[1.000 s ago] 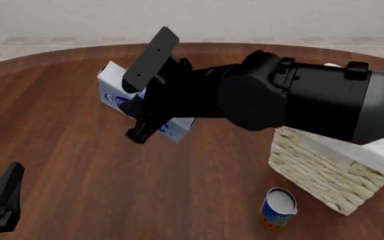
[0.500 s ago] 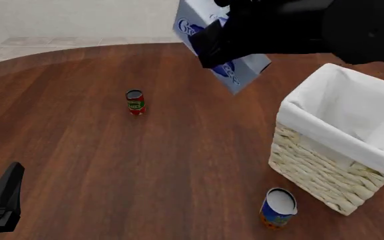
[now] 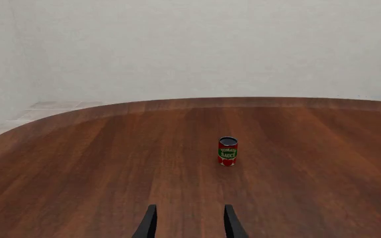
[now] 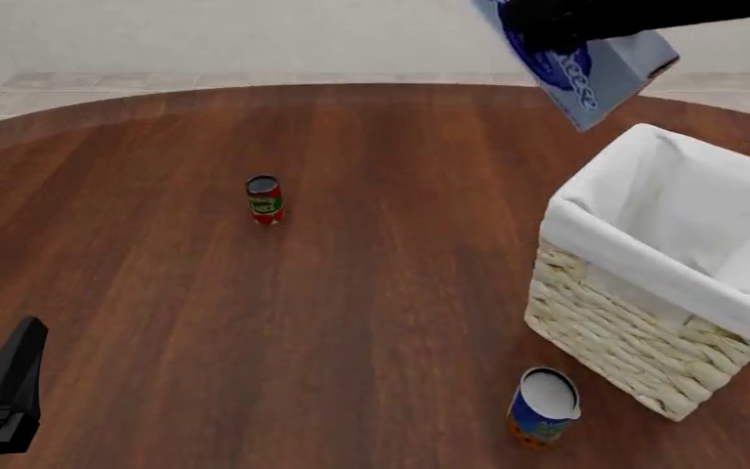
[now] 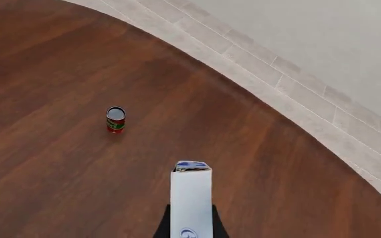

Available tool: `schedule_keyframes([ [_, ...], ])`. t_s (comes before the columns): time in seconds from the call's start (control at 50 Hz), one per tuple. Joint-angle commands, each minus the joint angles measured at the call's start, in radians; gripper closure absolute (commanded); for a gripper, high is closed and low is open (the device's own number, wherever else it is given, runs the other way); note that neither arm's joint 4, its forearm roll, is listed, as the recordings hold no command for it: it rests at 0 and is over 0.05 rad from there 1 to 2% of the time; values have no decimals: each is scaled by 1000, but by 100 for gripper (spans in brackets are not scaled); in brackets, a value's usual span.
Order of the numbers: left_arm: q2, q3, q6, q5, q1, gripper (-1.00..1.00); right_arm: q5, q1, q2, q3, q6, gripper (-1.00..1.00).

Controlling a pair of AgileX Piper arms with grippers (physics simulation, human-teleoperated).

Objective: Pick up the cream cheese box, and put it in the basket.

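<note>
The cream cheese box (image 4: 584,66), white with blue logos, hangs tilted high in the air at the top right of the front view, held by my right gripper (image 4: 545,24), whose black fingers are shut on it. The box sits above and just behind the far rim of the basket (image 4: 668,264), a cream wicker basket with a white cloth liner. In the right wrist view the box (image 5: 191,198) runs between the fingers (image 5: 217,229). My left gripper (image 3: 187,223) is open and empty, low over the table; its body shows at the bottom left of the front view (image 4: 4,391).
A small red tomato sauce can (image 4: 265,200) stands on the brown round table (image 4: 349,322), left of centre; it also shows in the left wrist view (image 3: 227,151) and right wrist view (image 5: 115,119). A blue-and-orange can (image 4: 543,405) stands in front of the basket.
My right arm lifted the cream cheese box off the table and carried it up and to the right, to above the basket's far side. The left arm has not moved.
</note>
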Motion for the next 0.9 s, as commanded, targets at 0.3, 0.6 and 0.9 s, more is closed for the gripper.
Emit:
schedule_keyframes([
  [0.3,0,0,0,0,0,-100,50,-222,-44,28,2,100],
  [0.6,0,0,0,0,0,-100,111,-393,-47,70,-101,100],
  [0.9,0,0,0,0,0,-100,154,-522,-132,158,-144,100],
])
